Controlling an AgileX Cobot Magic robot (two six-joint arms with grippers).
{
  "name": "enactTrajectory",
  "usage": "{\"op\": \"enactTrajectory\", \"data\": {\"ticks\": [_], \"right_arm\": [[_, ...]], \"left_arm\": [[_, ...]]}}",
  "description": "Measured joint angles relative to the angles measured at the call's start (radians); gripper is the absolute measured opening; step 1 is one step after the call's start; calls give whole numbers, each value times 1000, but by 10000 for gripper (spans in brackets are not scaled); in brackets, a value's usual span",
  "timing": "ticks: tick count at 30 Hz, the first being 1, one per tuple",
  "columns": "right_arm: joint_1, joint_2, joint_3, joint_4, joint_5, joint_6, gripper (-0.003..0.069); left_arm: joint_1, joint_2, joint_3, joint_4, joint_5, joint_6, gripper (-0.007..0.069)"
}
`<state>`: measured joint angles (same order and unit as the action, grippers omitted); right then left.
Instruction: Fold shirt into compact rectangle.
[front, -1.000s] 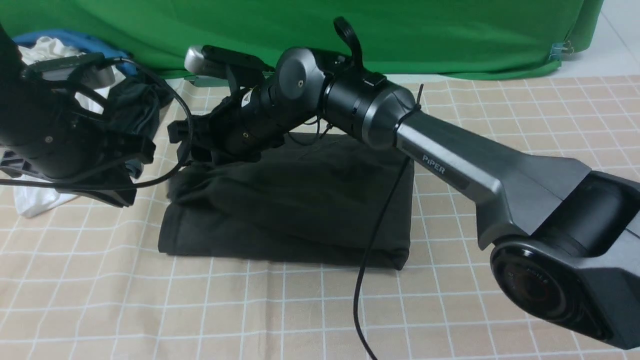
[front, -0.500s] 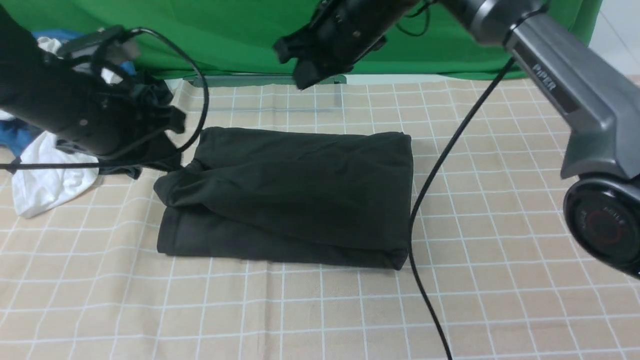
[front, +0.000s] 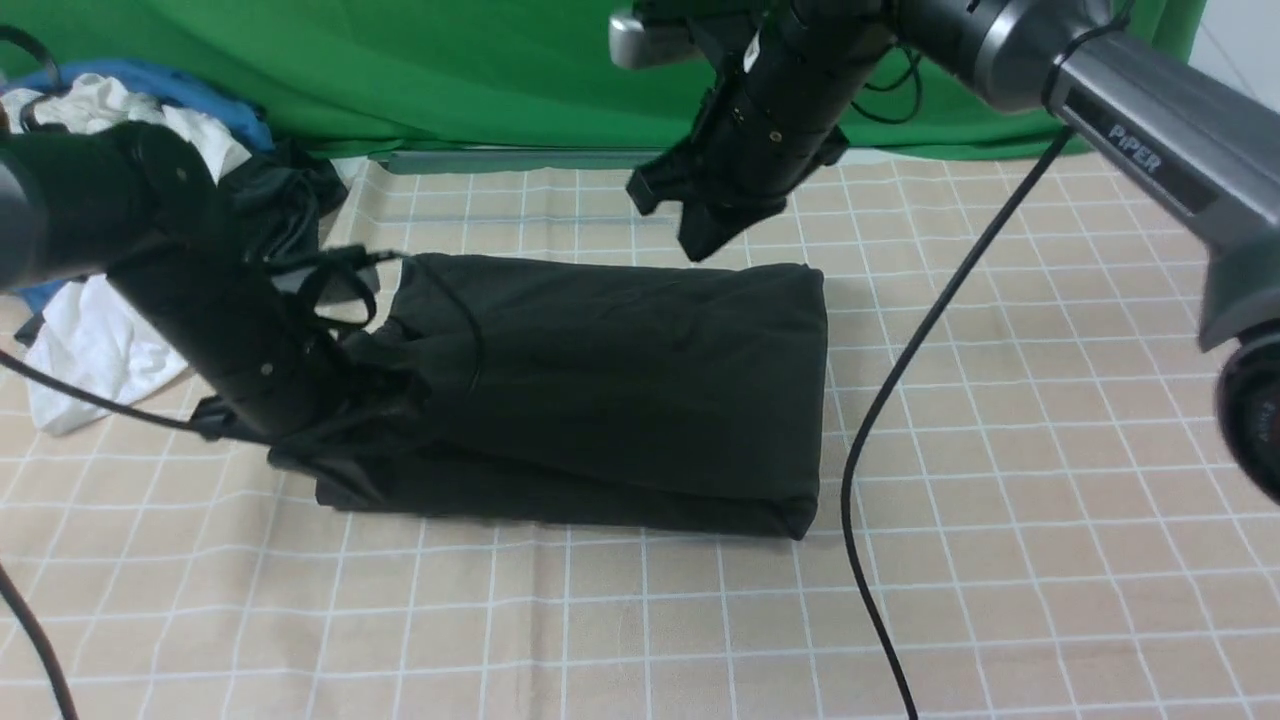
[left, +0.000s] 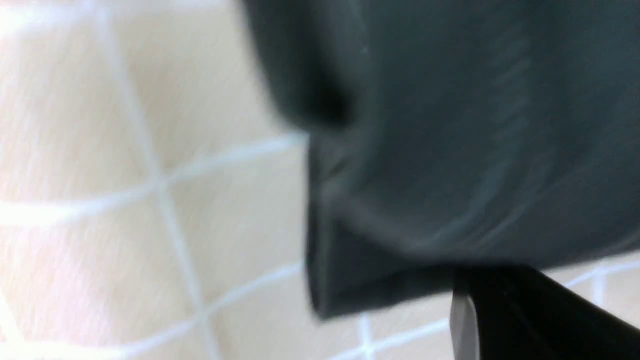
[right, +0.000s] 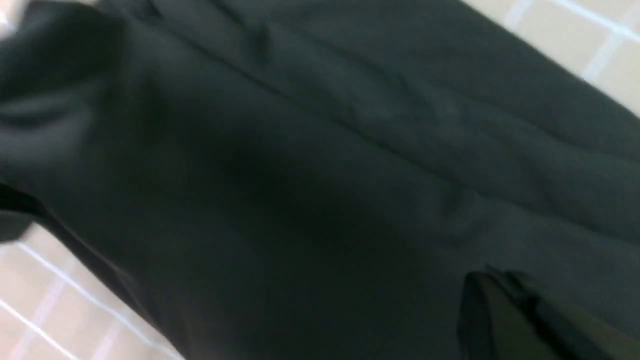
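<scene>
The black shirt (front: 620, 380) lies folded in a thick rectangle in the middle of the checked cloth, its left end bunched and uneven. My left gripper (front: 338, 472) is low at the shirt's near left corner. In the left wrist view its shut fingers (left: 475, 300) touch the edge of the shirt (left: 450, 125), with no cloth seen between them. My right gripper (front: 700, 240) hangs just above the shirt's far edge, shut and empty. The right wrist view shows those closed fingertips (right: 495, 300) over the dark shirt (right: 300, 150).
A pile of clothes sits at the far left: a white garment (front: 90, 350), a dark one (front: 285, 200) and blue cloth (front: 150, 80). A black cable (front: 880, 420) hangs from the right arm past the shirt's right edge. A green backdrop (front: 450, 70) closes the far side.
The right arm lifted off the shirt's left end, shut its jaws and swung to the far edge. The left arm came down from the clothes pile to the shirt's near left corner.
</scene>
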<state>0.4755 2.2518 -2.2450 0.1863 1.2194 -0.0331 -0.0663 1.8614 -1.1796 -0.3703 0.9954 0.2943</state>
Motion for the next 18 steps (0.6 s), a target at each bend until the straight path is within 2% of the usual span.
{"op": "enactTrajectory", "data": {"ticks": [6, 11, 18], "right_arm": [[0, -107, 77, -53, 2, -21, 35], [0, -132, 79, -55, 2, -30, 35], [0, -132, 80, -55, 2, -31, 35]], "left_arm": [[0, -45, -14, -12, 50, -9, 19], [0, -130, -160, -32, 19, -59, 19], [-26, -15, -273, -60, 15, -53, 19]]}}
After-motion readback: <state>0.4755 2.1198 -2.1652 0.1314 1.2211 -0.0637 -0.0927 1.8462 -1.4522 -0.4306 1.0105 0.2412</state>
